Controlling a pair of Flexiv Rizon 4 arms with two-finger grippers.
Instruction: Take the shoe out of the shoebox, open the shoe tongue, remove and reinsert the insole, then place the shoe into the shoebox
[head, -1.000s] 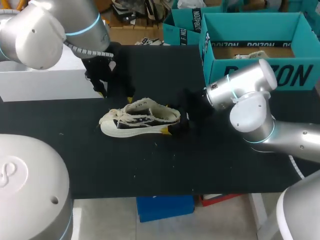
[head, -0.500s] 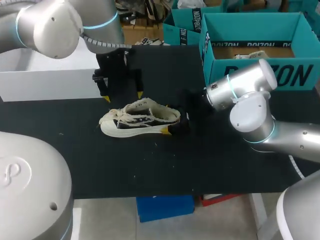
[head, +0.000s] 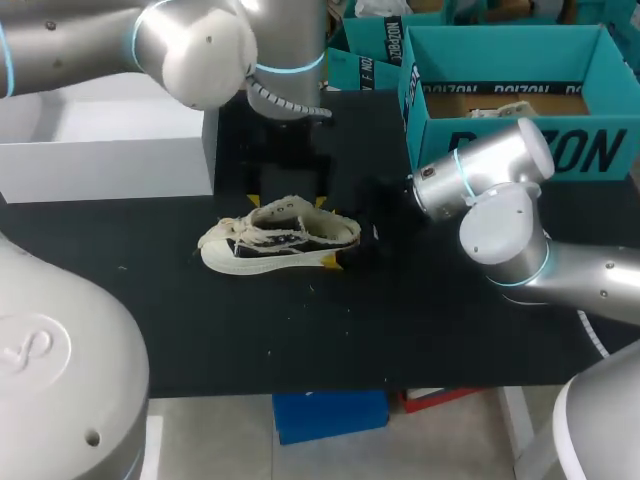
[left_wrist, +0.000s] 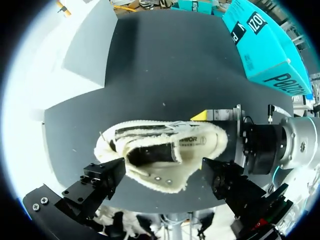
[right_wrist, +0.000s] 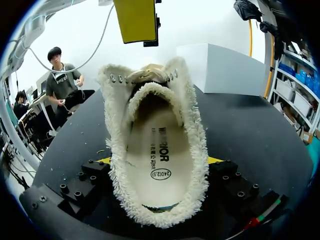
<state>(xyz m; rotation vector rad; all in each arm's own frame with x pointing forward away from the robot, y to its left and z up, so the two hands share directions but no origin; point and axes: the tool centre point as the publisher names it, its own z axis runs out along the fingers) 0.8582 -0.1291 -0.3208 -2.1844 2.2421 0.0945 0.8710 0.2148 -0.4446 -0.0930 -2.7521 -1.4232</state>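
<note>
A cream low-top shoe (head: 280, 238) with frayed edges stands upright on the black table (head: 300, 330), toe to the left. My right gripper (head: 345, 245) is shut on its heel, one finger on each side. In the right wrist view the shoe (right_wrist: 157, 150) lies between the fingers (right_wrist: 95, 177) with its insole showing. My left gripper (head: 288, 202) hangs open just above the shoe's laced middle. In the left wrist view its fingers (left_wrist: 105, 177) straddle the shoe (left_wrist: 165, 150) without touching it. The teal shoebox (head: 510, 150) stands open at the back right.
A white box (head: 100, 170) stands at the back left of the table. A second teal box (head: 365, 50) sits behind the shoebox. The right arm's silver body (head: 500, 220) lies between shoe and shoebox.
My left arm has swung right from beyond the shoe's toe to directly over the shoe, gripper still open. The right gripper and the shoe have stayed put.
</note>
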